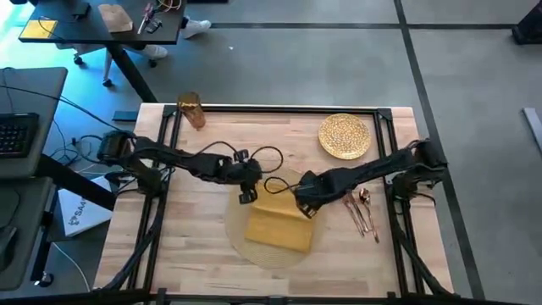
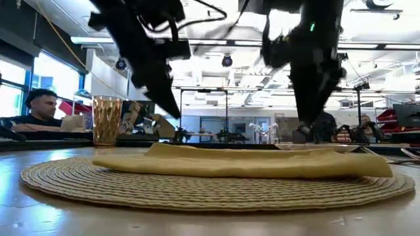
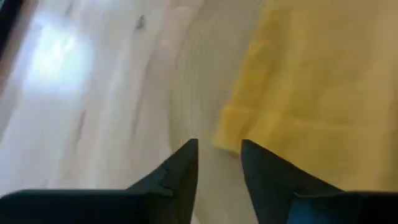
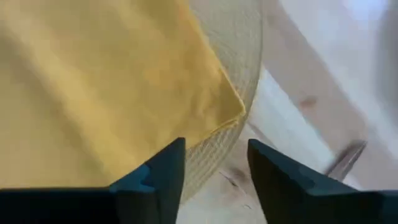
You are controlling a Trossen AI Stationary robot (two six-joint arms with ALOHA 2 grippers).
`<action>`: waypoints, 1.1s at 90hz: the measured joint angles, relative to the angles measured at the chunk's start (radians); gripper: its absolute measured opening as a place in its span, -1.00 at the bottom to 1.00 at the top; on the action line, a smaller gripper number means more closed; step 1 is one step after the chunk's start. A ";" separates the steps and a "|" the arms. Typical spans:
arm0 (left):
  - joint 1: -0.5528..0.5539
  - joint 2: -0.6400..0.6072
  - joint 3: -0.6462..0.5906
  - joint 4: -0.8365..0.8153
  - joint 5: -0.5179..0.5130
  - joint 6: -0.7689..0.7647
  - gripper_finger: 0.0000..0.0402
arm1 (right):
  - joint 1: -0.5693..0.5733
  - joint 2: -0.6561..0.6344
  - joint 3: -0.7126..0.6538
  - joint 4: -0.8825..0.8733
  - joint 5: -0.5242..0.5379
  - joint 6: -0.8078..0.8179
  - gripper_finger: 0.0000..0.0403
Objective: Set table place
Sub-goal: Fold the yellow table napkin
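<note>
The yellow folded napkin lies flat on the round tan woven placemat in the middle of the table. My left gripper hovers open over the napkin's far left corner. My right gripper stands open above the napkin's far right corner. The wrist views show nothing between either pair of fingers. In the low view the napkin rests on the mat with both arms coming down from above. The gold speckled plate, amber cup and copper cutlery lie apart from the mat.
The plate sits at the far right of the table, the cup at the far left corner by the black rail, and the cutlery on the wood just right of the mat. Bare wood shows at the near left and near right of the table.
</note>
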 joint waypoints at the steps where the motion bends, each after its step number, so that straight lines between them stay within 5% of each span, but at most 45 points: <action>1: 0.002 -0.005 0.000 -0.002 0.033 0.007 -0.41 | 0.008 -0.007 -0.005 0.015 -0.001 -0.020 -0.16; 8: 0.006 -0.025 -0.002 0.005 0.253 0.054 -0.40 | 0.067 -0.052 -0.049 0.127 -0.006 -0.147 -0.14; 15: -0.013 -0.020 -0.019 0.036 0.327 0.096 -0.40 | 0.114 -0.075 -0.118 0.254 -0.035 -0.213 -0.15; 30: -0.052 0.026 -0.056 0.159 0.331 0.192 -0.39 | 0.130 -0.079 -0.259 0.489 -0.057 -0.183 -0.18; 69: -0.059 0.062 -0.071 0.243 0.337 0.270 -0.14 | 0.236 -0.080 -0.615 1.197 0.221 -0.182 -0.18; 99: -0.058 0.063 -0.209 0.501 0.339 0.213 -0.10 | 0.282 -0.077 -0.773 1.396 0.310 -0.234 -0.18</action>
